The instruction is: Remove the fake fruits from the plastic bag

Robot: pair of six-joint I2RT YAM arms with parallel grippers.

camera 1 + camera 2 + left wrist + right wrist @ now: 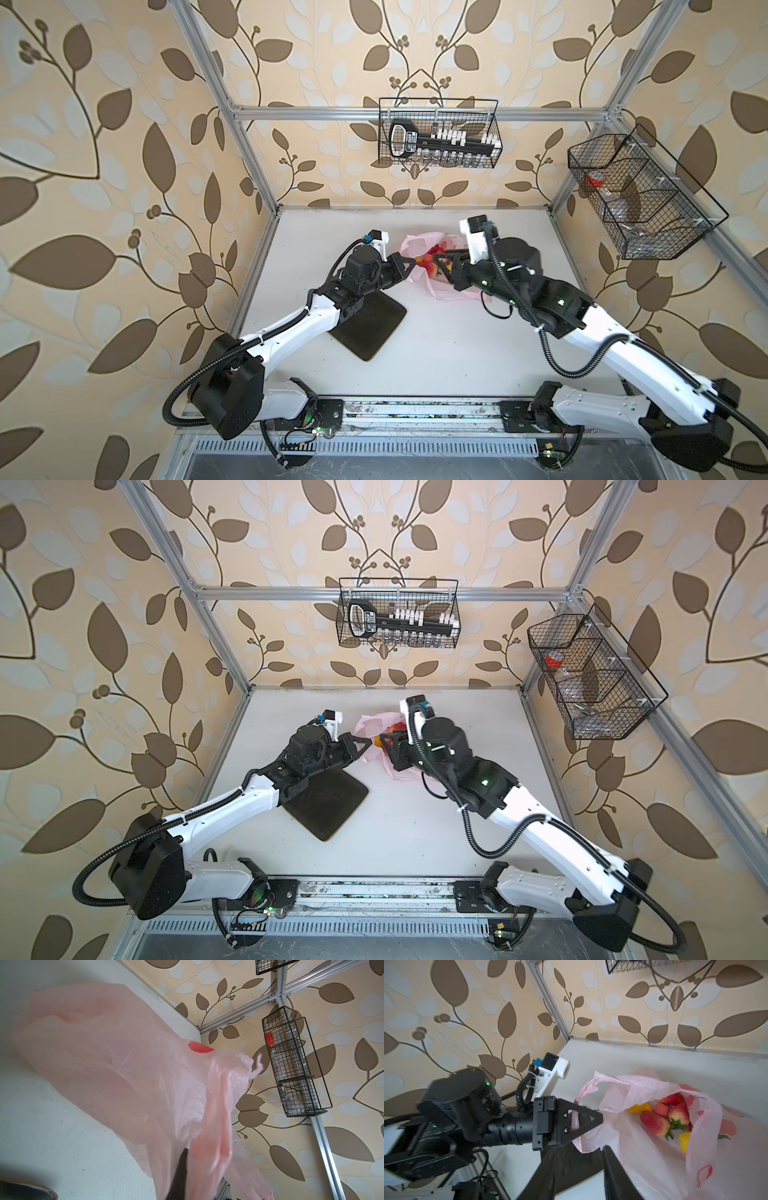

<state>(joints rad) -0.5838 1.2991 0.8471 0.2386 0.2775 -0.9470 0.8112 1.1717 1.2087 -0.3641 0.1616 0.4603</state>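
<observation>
Right gripper (581, 1153) is sitting closest to the lens in the right wrist view. Its jaws are standing apart with nothing between them, and one fingertip (609, 1154) is hanging just beside the bag rim.

All the fake fruits (670, 1118) are lying heaped inside the plastic bag (643, 1159): red strawberries (654, 1124) with green caps, a small pink fruit (661, 1108) and yellow pieces (684, 1141). The bag mouth is gaping open toward those parted jaws.

Opposite, the left gripper (600, 1119) is pinching the bag's rim. Its jaws are clamped together on the thin film, holding that edge up off the table (436, 353). The left wrist view is showing mostly pink film draping past one dark finger.

In both top views the bag is lying on the far half of the table, about mid-width, between the two grippers. Red and orange are showing at its mouth.

Just beside the bag, on its near left, a dark mat (370, 328) is lying flat, with the left arm hanging over part of it.

Further out, one wire basket (439, 100) is hanging on the back rail and another wire basket (665, 232) on the right-hand rail.
</observation>
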